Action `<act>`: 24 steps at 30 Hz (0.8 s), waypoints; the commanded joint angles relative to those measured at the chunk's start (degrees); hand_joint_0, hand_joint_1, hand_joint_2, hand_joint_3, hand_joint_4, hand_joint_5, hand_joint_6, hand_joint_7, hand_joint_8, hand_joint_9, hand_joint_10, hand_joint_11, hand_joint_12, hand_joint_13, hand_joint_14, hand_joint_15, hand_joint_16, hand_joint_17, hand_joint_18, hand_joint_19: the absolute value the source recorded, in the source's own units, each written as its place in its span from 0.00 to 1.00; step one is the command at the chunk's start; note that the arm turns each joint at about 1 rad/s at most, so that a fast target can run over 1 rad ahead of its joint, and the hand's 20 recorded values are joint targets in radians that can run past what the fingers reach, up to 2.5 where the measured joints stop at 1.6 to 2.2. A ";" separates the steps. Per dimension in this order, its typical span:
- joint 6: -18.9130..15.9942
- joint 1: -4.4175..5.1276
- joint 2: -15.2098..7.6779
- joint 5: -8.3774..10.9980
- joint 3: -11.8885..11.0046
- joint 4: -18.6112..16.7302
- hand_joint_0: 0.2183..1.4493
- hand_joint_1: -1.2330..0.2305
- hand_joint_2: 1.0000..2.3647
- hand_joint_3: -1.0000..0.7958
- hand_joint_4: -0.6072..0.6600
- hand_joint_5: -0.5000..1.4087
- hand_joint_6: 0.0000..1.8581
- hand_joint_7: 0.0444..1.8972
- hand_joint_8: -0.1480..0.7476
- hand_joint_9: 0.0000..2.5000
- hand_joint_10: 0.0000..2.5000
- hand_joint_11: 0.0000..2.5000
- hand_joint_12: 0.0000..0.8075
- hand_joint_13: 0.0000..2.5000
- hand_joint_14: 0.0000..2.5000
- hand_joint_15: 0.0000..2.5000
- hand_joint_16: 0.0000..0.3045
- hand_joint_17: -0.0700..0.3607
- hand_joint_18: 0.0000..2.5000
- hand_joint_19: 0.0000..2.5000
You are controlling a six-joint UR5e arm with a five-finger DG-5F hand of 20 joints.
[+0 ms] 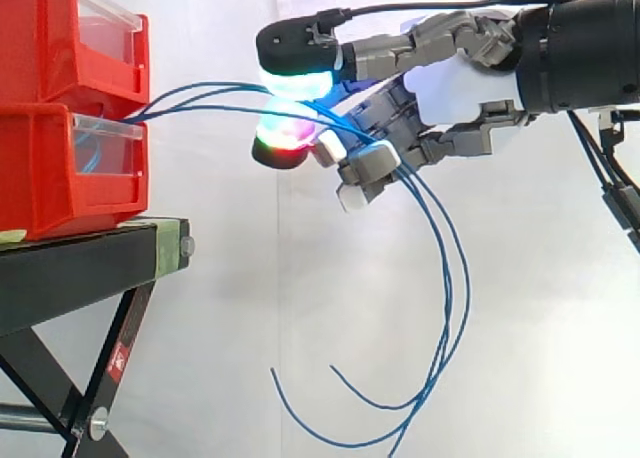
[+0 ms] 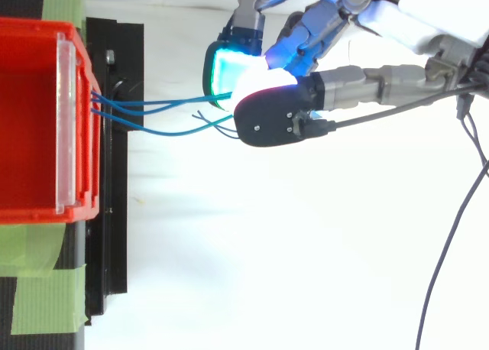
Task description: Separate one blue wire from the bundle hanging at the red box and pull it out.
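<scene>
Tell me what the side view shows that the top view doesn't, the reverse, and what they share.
Side view: two stacked bins, the stand legs, and the wires sagging in long loops below the hand. Top view: the top bin's open inside and the wires' sideways spread. Both: the hand pinching the blue wires just out from the bins.

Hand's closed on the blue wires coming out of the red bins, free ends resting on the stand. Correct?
One thing is off: the free ends don't rest on the stand. In the side view the wires leave the red bins, pass through the closed hand and hang loose in the air below it.
</scene>
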State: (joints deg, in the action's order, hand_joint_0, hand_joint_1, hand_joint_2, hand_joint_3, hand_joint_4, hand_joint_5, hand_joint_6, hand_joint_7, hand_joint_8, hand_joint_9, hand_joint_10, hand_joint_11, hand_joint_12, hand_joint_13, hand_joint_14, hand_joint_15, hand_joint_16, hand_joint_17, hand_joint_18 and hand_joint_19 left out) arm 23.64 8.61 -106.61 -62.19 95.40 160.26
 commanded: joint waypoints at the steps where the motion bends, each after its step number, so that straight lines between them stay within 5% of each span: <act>1: 0.00 0.00 0.00 -0.04 0.04 -0.04 0.36 0.33 0.01 0.39 0.63 0.14 0.47 0.54 0.58 0.41 0.01 0.46 0.42 0.52 0.00 0.69 0.17 0.43 0.29 0.32; 12: -0.09 0.09 0.00 -0.04 -0.04 -0.04 0.37 0.31 0.02 0.41 0.64 0.13 0.47 0.55 0.56 0.38 0.01 0.45 0.42 0.51 0.00 0.70 0.17 0.43 0.28 0.32; 14: -0.09 0.09 0.00 -0.04 -0.04 -0.04 0.34 0.29 0.01 0.34 0.65 0.13 0.46 0.55 0.56 0.37 0.01 0.44 0.42 0.50 0.00 0.69 0.17 0.43 0.28 0.32; 24: -0.09 0.09 0.00 0.05 -0.04 -0.04 0.28 0.40 0.00 0.28 0.67 0.13 0.45 0.52 0.59 0.38 0.01 0.44 0.43 0.50 0.03 0.67 0.18 0.44 0.28 0.33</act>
State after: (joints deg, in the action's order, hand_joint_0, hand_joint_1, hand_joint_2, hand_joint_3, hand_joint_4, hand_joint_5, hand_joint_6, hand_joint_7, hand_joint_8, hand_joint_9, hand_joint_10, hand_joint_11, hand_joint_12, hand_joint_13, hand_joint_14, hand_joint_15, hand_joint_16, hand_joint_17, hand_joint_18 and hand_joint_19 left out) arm 23.56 8.74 -106.61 -62.14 95.40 160.23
